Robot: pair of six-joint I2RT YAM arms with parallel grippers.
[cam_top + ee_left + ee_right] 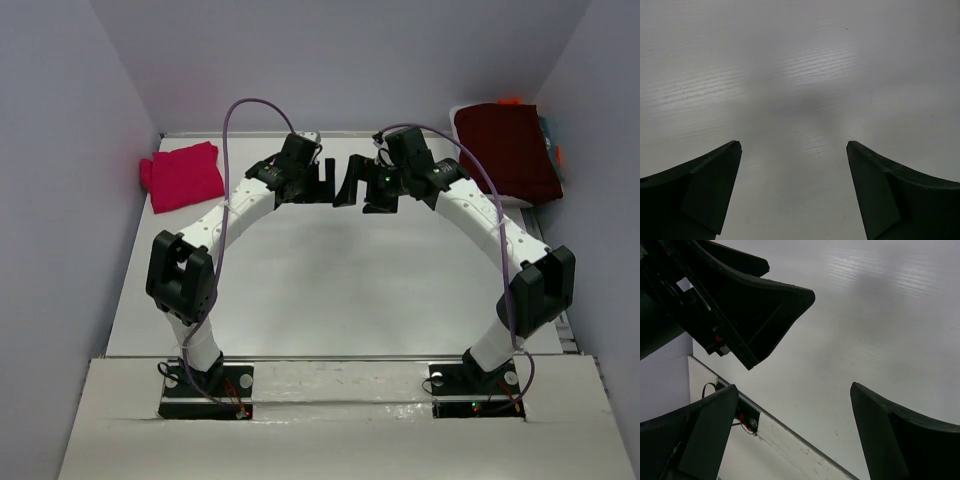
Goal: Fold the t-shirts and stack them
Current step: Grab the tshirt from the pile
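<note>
Though largely hidden, orange garment (pixel 510 101).

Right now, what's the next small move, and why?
Probably swing the right gripper toward the maroon t-shirt, far right, nearest that arm. This gripper and the left gripper are open and empty; the magenta t-shirt looks folded.

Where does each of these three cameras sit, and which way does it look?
Top external: fixed above and behind the arms, looking down on the white table, both arms, a pink t-shirt back left and a maroon t-shirt back right.
Left wrist: on the left wrist, facing bare table between the fingers of the open left end effector.
Right wrist: on the right wrist, facing the table past the open right end effector.
Shared: top and right wrist views both show the left end effector; all show the table.
</note>
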